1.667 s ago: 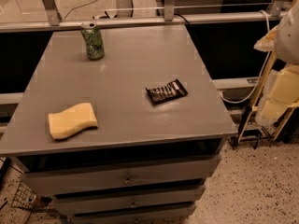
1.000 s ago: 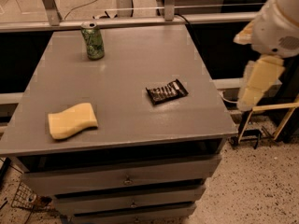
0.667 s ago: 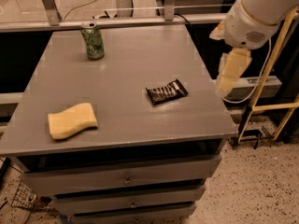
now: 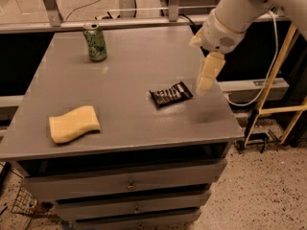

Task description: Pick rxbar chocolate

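My gripper [image 4: 207, 76] hangs over the table's [image 4: 124, 71] right edge, just beside the rxbar chocolate [image 4: 171, 94]. The bar lies flat and skewed near that edge, toward the front right corner. My grip stands fully open. Descending misaligned, I'd likely skid the glossy wrapper off the edge or scrape the tabletop.

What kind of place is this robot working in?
Probably a lab or workshop: a grey drawer cabinet on speckled floor, loose cables, and the gripper hanging beside the rxbar chocolate.
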`<action>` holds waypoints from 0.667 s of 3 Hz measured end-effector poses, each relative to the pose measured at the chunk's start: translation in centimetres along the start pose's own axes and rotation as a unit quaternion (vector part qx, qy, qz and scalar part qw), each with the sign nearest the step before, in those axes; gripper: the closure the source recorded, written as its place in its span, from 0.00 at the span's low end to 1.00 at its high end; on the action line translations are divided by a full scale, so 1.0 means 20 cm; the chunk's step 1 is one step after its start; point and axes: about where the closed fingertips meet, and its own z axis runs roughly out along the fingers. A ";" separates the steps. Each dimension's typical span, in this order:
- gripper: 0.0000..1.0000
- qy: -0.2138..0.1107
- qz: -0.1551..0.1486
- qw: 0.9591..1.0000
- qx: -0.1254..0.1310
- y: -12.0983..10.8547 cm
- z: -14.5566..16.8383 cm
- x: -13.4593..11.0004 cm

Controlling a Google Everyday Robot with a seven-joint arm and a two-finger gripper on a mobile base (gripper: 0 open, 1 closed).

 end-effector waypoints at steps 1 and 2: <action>0.00 -0.010 -0.017 0.999 -0.034 0.00 0.15 -0.06; 0.00 -0.009 -0.026 0.997 -0.072 0.03 0.31 -0.07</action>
